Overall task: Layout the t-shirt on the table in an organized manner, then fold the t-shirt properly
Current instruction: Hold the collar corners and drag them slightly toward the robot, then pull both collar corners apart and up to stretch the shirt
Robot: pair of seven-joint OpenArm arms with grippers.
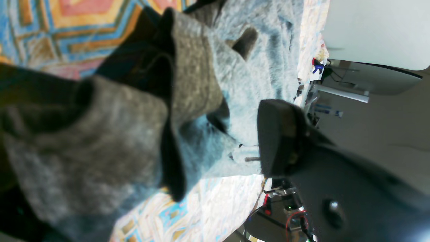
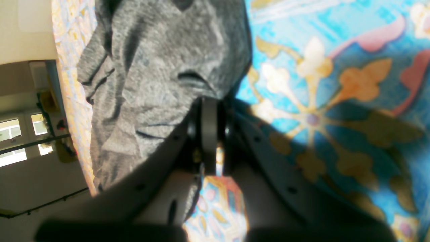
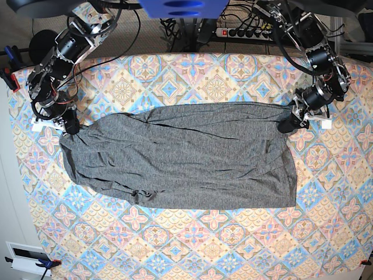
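A dark grey t-shirt (image 3: 180, 157) lies spread across the middle of the patterned table (image 3: 192, 245) (wide bare margins below). At frame left, the right gripper (image 3: 69, 125) pinches its edge shut; at right, the left gripper (image 3: 287, 124) stands parted around a corner fold.

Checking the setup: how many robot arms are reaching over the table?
2: one gripper sits at the t-shirt's far corner on the base view's left, the other gripper at its far corner on the right, over the table.
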